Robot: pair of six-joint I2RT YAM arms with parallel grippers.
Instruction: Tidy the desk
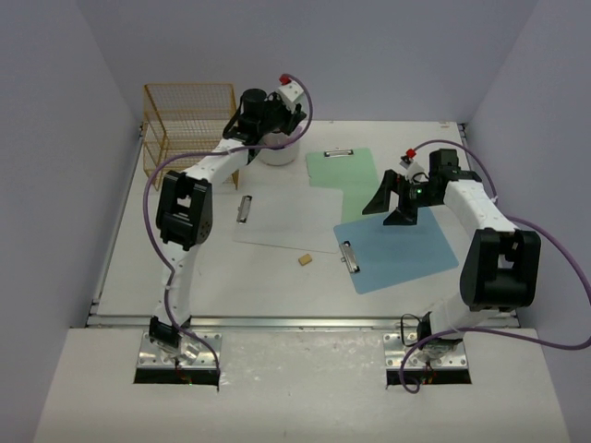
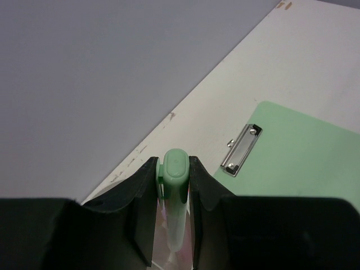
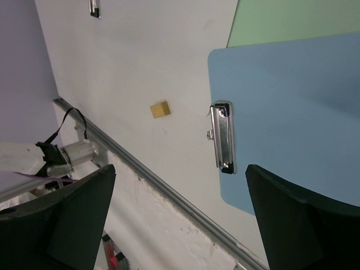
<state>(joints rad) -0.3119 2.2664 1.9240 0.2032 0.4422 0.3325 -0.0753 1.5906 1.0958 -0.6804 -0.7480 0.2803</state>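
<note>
**Left gripper (image 2: 172,164) clamped on a green pen (image 2: 175,175); right gripper (image 3: 179,185) spread wide, holding nothing.**
The desk (image 1: 185,277) fills the floor of the enclosure, with a metal rail along its near edge. It appears rigid, flat and smooth, so light items will probably slide on it. The pen is slim and light: grip it across the barrel. It hangs above a white cup (image 1: 277,150) beside a wire basket (image 1: 189,120). The blue clipboard (image 1: 402,249) and green clipboard (image 1: 343,171) lie flush. Take the blue one at its raised metal clip (image 3: 222,136) or an overhanging edge. A small tan block (image 1: 304,260) lies apart, easily pinched from above.
</note>
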